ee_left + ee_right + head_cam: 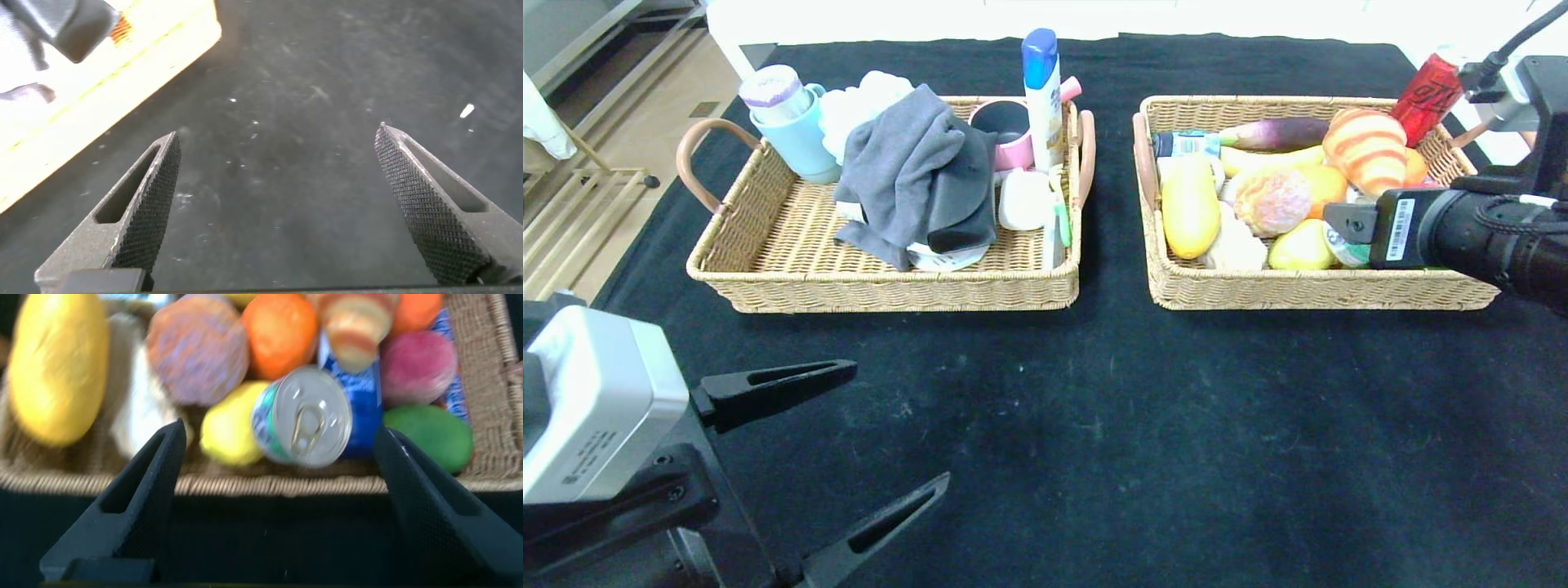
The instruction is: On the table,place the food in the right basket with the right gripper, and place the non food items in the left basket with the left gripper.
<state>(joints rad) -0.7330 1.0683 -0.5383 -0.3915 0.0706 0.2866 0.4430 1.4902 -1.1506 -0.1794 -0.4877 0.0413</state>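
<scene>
Hovering at the near rim of the right basket (1307,290), our right gripper (278,506) has its fingers spread wide and empty, and between them in the right wrist view lies a pull-tab can (304,416), tipped on its side against the food inside the wicker; we judge it sits free of the claw because the jaws stand well clear of it on both sides. Our left gripper (849,441) waits low over the bare black cloth (1094,425) at the near left, its fingers also wide apart with nothing between them, which suits an arm with no item in reach. We see the right basket crowded with food: a long yellow squash (1190,208), a striped croissant (1368,149), a pink-speckled bun (1272,202), a banana (1270,158), a purple eggplant (1270,132), a lemon (1298,247) and an orange piece (1325,186), with a red can (1427,96) leaning at the far corner. The left basket (768,245) holds the non-food things: a grey cloth (915,175) heaped in the middle, a light blue cup (796,122), a pink mug (1009,131), a tall white bottle with a blue cap (1042,98), a white soap-like block (1023,200) and a toothbrush (1060,214). No loose item shows on the cloth between the baskets, so we judge the sorting nearly or wholly done.
</scene>
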